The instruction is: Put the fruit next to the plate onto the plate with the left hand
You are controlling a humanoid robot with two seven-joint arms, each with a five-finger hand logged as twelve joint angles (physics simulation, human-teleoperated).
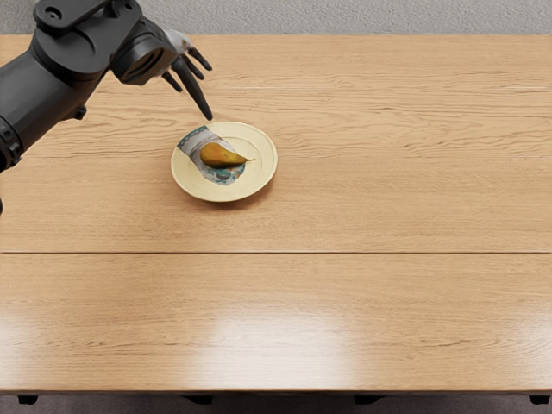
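Desk [388,293]: pale grained wood, grey floor [345,15] beyond the far edge.
Plate [260,166]: cream, round, left of the desk's centre, with a patterned patch [193,138] across it.
Pear [221,156]: yellow-brown, lying on the plate, stem toward 3 o'clock.
Left hand [177,62]: at 11 o'clock from the plate, apart from the pear.
Fingers [199,97]: spread open, gripping nothing, longest tip near the plate's rim.

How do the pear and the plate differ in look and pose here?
The pear is orange-brown and tapered; the plate is pale cream and round. The pear lies on its side, the plate flat on the table. The pear is far smaller, resting on the plate. Both sit near the open left hand.
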